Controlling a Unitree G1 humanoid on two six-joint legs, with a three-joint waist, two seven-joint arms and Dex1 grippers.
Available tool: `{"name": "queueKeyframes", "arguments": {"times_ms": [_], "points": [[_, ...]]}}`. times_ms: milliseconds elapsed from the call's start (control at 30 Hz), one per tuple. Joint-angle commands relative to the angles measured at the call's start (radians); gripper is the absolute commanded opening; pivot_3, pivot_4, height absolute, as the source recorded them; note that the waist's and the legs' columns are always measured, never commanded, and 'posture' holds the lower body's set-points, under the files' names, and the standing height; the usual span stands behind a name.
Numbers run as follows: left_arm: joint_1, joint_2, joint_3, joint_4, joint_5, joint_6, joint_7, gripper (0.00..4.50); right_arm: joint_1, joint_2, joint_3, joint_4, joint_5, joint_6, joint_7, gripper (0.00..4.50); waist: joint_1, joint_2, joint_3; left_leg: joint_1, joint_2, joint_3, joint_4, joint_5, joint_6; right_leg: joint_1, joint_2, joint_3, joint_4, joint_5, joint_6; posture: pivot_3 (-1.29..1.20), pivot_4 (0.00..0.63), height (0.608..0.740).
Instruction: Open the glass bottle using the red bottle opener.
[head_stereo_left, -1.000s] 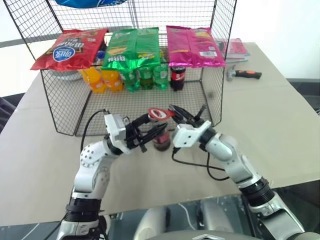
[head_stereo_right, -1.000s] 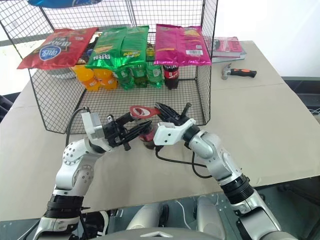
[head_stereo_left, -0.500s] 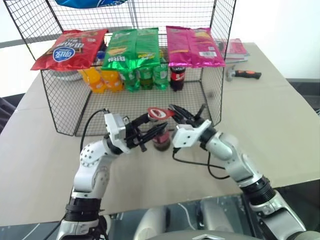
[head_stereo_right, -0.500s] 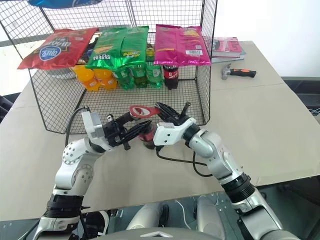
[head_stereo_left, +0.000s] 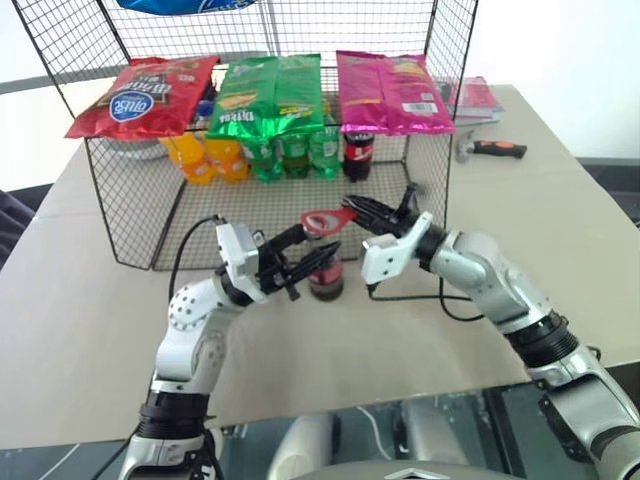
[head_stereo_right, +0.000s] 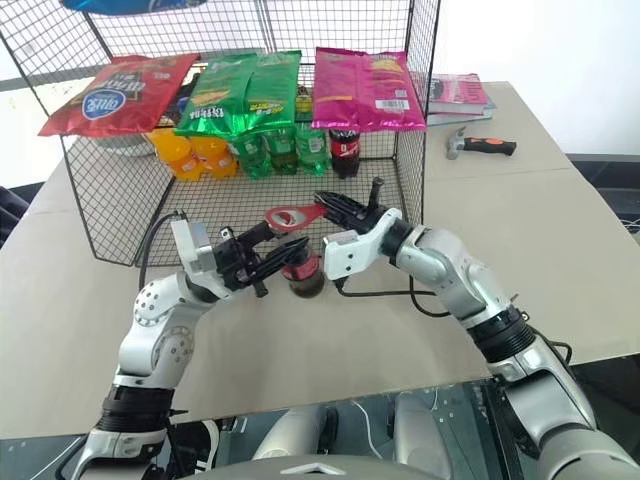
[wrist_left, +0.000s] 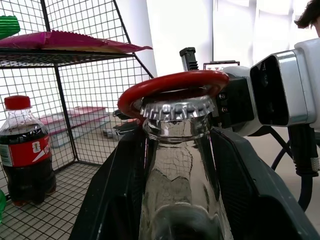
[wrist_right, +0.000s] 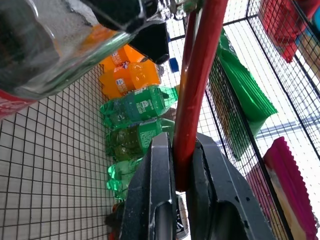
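Note:
The glass bottle (head_stereo_left: 325, 278) stands upright on the table in front of the wire basket, dark liquid below a red label. My left gripper (head_stereo_left: 312, 258) is shut on the glass bottle, one black finger (wrist_left: 112, 195) on each side of its clear neck (wrist_left: 182, 165). The red bottle opener (head_stereo_left: 324, 221) has its ring head (wrist_left: 172, 86) lying over the crimped metal cap. From the right, my right gripper (head_stereo_left: 362, 212) is shut on the red bottle opener, pinching its handle (wrist_right: 194, 100) between both fingers (wrist_right: 157, 200).
A wire basket (head_stereo_left: 135, 215) behind the bottle holds several soda bottles, among them a squat cola bottle (head_stereo_left: 358, 155). Chip bags (head_stereo_left: 272, 95) lie on top of it. A hammer (head_stereo_left: 490, 149) and books (head_stereo_left: 470, 98) lie at the back right.
My right arm has lifted and rolled, carrying the opener slightly up and to the right over the cap. The left gripper and the bottle have stayed put.

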Motion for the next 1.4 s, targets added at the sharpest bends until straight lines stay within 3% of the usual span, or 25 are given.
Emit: {"name": "queueKeyframes", "arguments": {"times_ms": [33,633,1400], "points": [[0.001,-0.003,-0.019,0.016,0.029,0.010,0.006,1.83,-0.036,-0.017,-0.017,-0.019,-0.013,-0.055,-0.017,0.00,0.000,0.000,0.000,0.000,0.000,0.000,0.000,0.000,0.000,0.000,0.000,0.000,0.000,0.000,0.000,0.00,0.150,0.740],[-0.008,-0.010,-0.025,0.032,0.036,0.003,0.002,1.83,-0.115,-0.074,-0.114,-0.017,-0.127,-0.126,-0.241,0.00,-0.001,0.000,0.001,-0.002,0.000,-0.001,0.000,0.001,-0.002,-0.001,0.000,-0.002,-0.001,0.000,0.000,0.00,0.150,0.740],[0.003,-0.010,-0.009,0.029,0.039,0.004,0.052,1.83,-0.042,0.000,-0.143,-0.046,-0.043,-0.083,-0.261,0.00,-0.002,0.000,0.001,-0.002,0.000,-0.001,0.000,0.001,-0.001,-0.001,0.000,-0.002,-0.001,0.000,0.000,0.00,0.150,0.740]]}}
